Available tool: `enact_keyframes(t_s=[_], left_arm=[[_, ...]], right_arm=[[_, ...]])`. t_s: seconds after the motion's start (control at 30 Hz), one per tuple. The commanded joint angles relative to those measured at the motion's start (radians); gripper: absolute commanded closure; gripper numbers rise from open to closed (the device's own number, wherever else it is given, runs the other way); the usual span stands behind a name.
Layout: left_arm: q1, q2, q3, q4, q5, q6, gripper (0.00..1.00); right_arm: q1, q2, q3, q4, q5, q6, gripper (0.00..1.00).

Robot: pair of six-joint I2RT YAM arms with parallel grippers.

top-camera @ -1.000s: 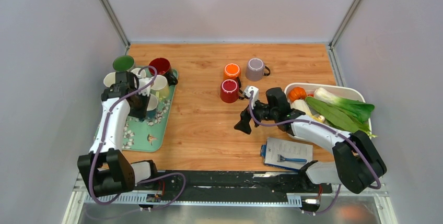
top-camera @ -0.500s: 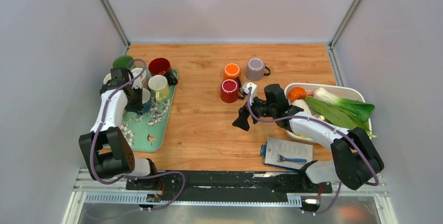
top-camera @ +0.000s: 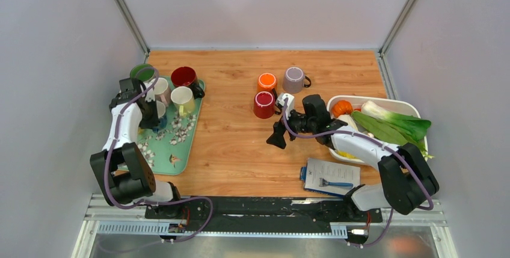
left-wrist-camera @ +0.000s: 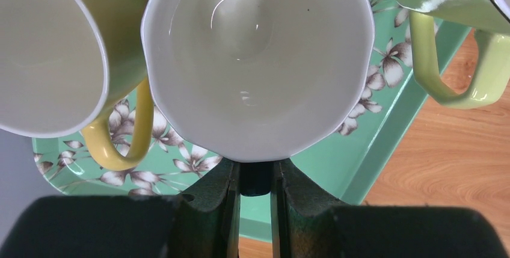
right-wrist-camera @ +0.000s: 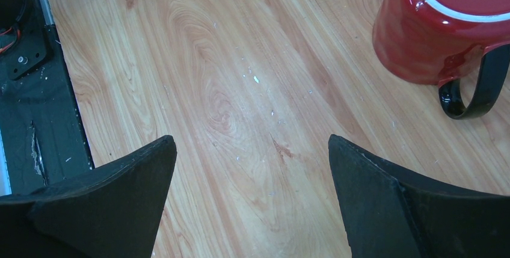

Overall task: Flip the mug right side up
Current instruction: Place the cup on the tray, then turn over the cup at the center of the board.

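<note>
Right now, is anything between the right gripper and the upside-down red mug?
Nothing visible. The right gripper, open, hovers over bare table; the red mug stands base-up just ahead. The left gripper is off on the tray, shut on a blue cup.

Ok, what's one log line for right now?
left pincer: gripping mug over tray | mug: mouth toward wrist camera | right pincer: open, empty, beside red mug

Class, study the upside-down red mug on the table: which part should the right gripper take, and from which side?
Probably the black handle of the red mug: it sticks out clear of the wall, and the rim lies face down, so it cannot be pinched. The open right gripper should come in low from the handle's side, the mug's right in the top view.
</note>
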Motion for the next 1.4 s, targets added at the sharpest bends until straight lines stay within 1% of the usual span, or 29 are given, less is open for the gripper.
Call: enact_keyframes(t_s=[0.0, 0.03, 0.1, 0.13, 0.23, 0.3, 0.43, 0.57, 0.7, 0.73, 0.77, 0.87, 1.0, 1.2, 1.37], left_arm=[[0.025, 0.022, 0.027, 0.02, -0.009, -0.028, 0.87], [0.025, 0.023, 0.031, 0.016, -0.014, -0.029, 0.79], [0.027, 0.019, 0.046, 0.0, -0.021, -0.029, 0.69], [0.026, 0.013, 0.056, -0.011, -0.021, -0.028, 0.67], [0.026, -0.003, 0.076, -0.038, -0.026, -0.021, 0.54], [0.027, -0.018, 0.093, -0.059, -0.026, -0.018, 0.52], [0.026, -0.061, 0.136, -0.109, -0.015, -0.021, 0.5], [0.026, -0.134, 0.193, -0.15, 0.008, -0.005, 0.48], [0.026, -0.182, 0.241, -0.179, 0.083, 0.032, 0.48], [0.026, -0.191, 0.246, -0.179, 0.128, 0.044, 0.48], [0.026, -0.212, 0.248, -0.169, 0.154, 0.048, 0.48], [0.026, -0.263, 0.23, -0.135, 0.297, 0.073, 0.48], [0.025, -0.313, 0.202, -0.115, 0.404, 0.087, 0.49], [0.025, -0.323, 0.207, -0.146, 0.467, 0.108, 0.51], [0.025, -0.326, 0.223, -0.155, 0.522, 0.121, 0.52]], right_arm=[[-0.006, 0.001, 0.037, 0.01, -0.006, -0.014, 0.0], [-0.006, -0.001, 0.037, 0.01, -0.004, -0.015, 0.0], [-0.006, -0.001, 0.037, 0.009, 0.001, -0.019, 0.0], [-0.004, -0.002, 0.038, 0.009, 0.004, -0.022, 0.0], [-0.006, 0.005, 0.049, 0.009, 0.008, -0.029, 0.0], [-0.006, 0.012, 0.059, 0.007, 0.013, -0.034, 0.0], [-0.006, 0.041, 0.101, 0.004, 0.054, -0.053, 0.0], [-0.016, 0.094, 0.182, 0.009, 0.179, -0.109, 0.0], [-0.034, 0.186, 0.263, 0.039, 0.311, -0.187, 0.0], [-0.039, 0.21, 0.287, 0.044, 0.327, -0.197, 0.0], [-0.043, 0.231, 0.308, 0.047, 0.331, -0.21, 0.0], [-0.057, 0.294, 0.371, 0.045, 0.295, -0.25, 0.0], [-0.064, 0.354, 0.421, 0.015, 0.233, -0.321, 0.02], [-0.064, 0.394, 0.38, -0.027, 0.203, -0.402, 0.15], [-0.065, 0.4, 0.329, -0.049, 0.16, -0.436, 0.25]])
